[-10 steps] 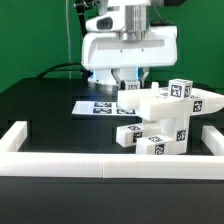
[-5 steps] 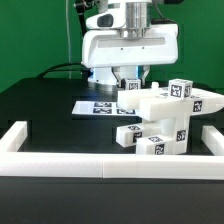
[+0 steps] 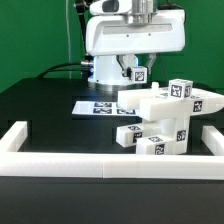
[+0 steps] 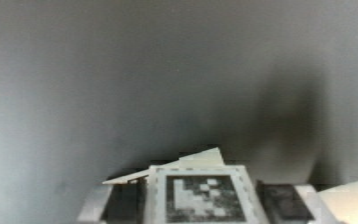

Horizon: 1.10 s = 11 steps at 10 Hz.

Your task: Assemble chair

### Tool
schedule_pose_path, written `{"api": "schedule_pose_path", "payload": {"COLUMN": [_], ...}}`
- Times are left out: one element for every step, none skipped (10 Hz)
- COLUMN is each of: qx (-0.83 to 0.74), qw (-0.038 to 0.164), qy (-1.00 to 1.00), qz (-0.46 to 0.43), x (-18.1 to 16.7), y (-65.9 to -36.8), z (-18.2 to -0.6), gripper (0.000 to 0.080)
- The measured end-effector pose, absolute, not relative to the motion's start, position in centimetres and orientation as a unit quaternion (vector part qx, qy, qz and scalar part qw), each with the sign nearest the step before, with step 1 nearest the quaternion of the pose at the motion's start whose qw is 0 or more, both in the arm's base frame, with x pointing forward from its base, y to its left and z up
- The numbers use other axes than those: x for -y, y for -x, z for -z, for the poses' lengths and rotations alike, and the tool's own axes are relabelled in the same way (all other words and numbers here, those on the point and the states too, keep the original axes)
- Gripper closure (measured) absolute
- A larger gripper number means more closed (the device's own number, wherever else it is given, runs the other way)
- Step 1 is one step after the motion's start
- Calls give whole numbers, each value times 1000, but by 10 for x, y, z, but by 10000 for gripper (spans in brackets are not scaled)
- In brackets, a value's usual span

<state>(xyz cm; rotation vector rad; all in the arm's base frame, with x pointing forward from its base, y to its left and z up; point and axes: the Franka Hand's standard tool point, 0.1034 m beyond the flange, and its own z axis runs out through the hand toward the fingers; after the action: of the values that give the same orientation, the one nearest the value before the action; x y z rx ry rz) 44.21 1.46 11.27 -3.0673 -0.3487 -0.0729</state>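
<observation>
The gripper [image 3: 137, 72] hangs above the black table [image 3: 40, 110], near the back of the scene, and its jaws are drawn in narrow on a small white chair part [image 3: 139, 73] that shows a square black-and-white tag between the fingers. That little block is clear of the table surface, held up in the air under the big white wrist housing. In the wrist view the same tagged part [image 4: 197, 190] sits pinched between the two dark fingers [image 4: 286, 196], with a white corner and blurred grey table beyond it, and a pale piece at the right edge. Below and toward the exterior view's right stands the half-built chair [image 3: 168, 118] — a cluster of blocky white pieces stacked on one another, several faces carrying square tags, a flat slab lying across the top with a tagged cube on it. It rests on the table just inside the long low white border rail [image 3: 100, 165], which runs along the near edge and turns up at both ends. Flat on the table behind the chair, almost under the gripper, lies the marker board [image 3: 95, 105] — thin, white, with a row of tags printed on it.
</observation>
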Motion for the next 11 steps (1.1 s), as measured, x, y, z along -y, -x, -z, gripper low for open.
{"api": "schedule_pose_path", "payload": {"qx": [116, 125, 129, 133, 140, 138, 137, 139, 148, 148, 151], "qw": [26, 26, 24, 22, 14, 15, 15, 15, 14, 14, 14], "qy": [993, 992, 991, 990, 989, 990, 990, 989, 988, 988, 988], "qz": [22, 24, 33, 38, 40, 38, 38, 37, 39, 40, 42], "x": [-15, -17, -18, -20, -23, -22, -21, -21, -21, -24, -28], "y": [-443, -456, -467, -474, -479, -477, -477, -477, -480, -487, -495], "z": [-114, -123, -129, -132, -135, -133, -133, -133, -133, -136, -137], "gripper": [511, 511, 511, 511, 511, 511, 511, 511, 511, 511, 511]}}
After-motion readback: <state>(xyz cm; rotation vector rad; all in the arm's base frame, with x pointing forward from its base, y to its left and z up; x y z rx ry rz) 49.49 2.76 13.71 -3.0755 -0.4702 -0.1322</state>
